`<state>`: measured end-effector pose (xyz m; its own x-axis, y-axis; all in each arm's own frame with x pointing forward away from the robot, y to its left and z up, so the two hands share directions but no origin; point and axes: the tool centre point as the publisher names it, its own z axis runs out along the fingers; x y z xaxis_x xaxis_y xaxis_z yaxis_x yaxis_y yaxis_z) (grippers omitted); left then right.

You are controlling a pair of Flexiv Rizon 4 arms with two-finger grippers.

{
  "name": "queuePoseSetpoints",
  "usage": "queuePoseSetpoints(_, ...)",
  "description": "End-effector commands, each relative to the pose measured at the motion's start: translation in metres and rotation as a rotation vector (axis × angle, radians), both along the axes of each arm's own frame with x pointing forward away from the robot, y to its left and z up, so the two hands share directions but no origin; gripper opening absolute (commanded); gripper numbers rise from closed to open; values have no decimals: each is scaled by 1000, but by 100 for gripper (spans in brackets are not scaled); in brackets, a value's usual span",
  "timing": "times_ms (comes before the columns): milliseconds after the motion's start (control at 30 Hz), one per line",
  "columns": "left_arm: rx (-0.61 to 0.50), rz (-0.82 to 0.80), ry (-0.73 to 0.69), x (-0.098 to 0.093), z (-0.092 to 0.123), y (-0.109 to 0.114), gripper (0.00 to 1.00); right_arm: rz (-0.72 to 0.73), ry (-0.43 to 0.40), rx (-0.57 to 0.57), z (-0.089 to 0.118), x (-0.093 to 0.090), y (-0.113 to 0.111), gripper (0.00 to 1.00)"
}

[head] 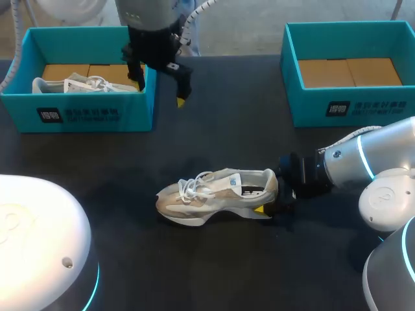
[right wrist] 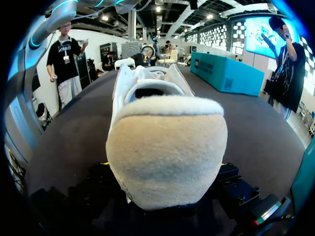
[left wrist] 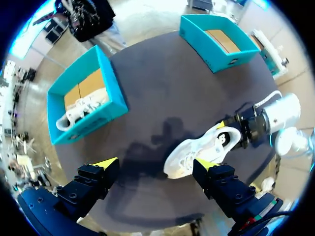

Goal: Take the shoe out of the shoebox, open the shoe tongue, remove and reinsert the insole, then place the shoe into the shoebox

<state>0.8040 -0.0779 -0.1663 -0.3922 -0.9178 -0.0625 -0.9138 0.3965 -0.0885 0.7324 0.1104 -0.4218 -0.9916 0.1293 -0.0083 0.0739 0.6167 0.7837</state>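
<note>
Right hand (head: 272, 196) is clamped on the heel of the shoe (head: 217, 194), which sits mid-tabletop (head: 194, 272). Left hand (head: 160, 87) hangs released, well apart. The danger: with a heel-only grip, the shoe could twist or slip once the tongue gets tugged.

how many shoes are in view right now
2. One shoe lies on the table, its heel held by the right gripper. The second shoe lies in the left shoebox. The right shoebox shows only its bare floor.
</note>
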Motion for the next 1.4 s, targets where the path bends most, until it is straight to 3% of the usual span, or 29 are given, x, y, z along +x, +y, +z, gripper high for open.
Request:
queuePoseSetpoints(33, -7, 68, -5, -16, -11, -7, 100, -1, 0, -3, -3, -2, 0, 0)
queuePoseSetpoints(233, -2, 135, 2, -33, -23, -21, 100, -1, 0, -3, -3, -2, 0, 0)
queuePoseSetpoints(567, 25, 116, 24, -57, -52, -47, 100, -1, 0, -3, -3, -2, 0, 0)
queuePoseSetpoints(1400, 25, 116, 24, -57, -52, -47, 100, -1, 0, -3, -3, -2, 0, 0)
